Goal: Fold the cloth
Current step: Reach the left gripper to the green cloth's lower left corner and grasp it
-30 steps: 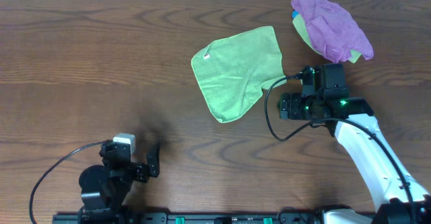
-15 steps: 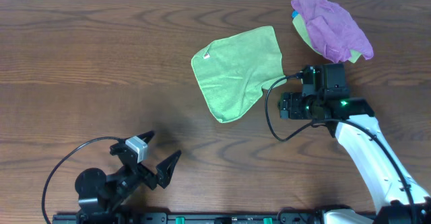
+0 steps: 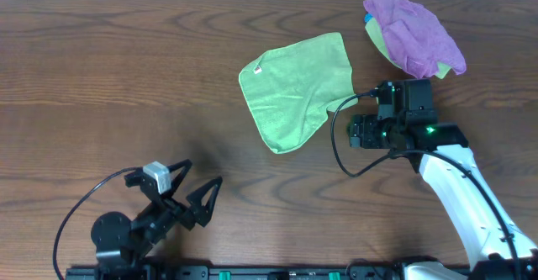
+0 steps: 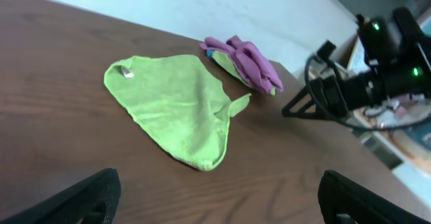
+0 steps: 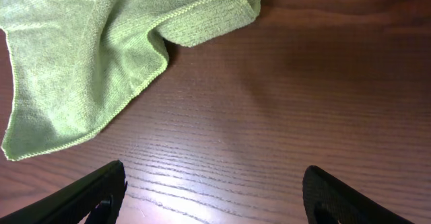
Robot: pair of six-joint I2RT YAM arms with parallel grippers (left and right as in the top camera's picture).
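The lime-green cloth (image 3: pixel 294 91) lies mostly flat on the table, right of the middle at the back, with its white tag (image 3: pixel 258 69) at the upper left corner. Its right corner is curled into a small flap. It also shows in the left wrist view (image 4: pixel 175 106) and the right wrist view (image 5: pixel 74 56). My right gripper (image 3: pixel 355 134) is open and empty, just right of the cloth's lower right edge and pointing at it; its fingers frame bare table (image 5: pixel 212 197). My left gripper (image 3: pixel 197 192) is open and empty at the front left, far from the cloth (image 4: pixel 219 197).
A purple cloth (image 3: pixel 414 34) bundled with a yellow-green one lies at the back right, just behind my right arm, and shows in the left wrist view (image 4: pixel 246 62). The brown wooden table (image 3: pixel 126 78) spreads to the left. Cables trail from both arms.
My left arm has swung and its gripper has stayed open, now pointing up and right toward the cloth. The right arm and the cloth have not moved.
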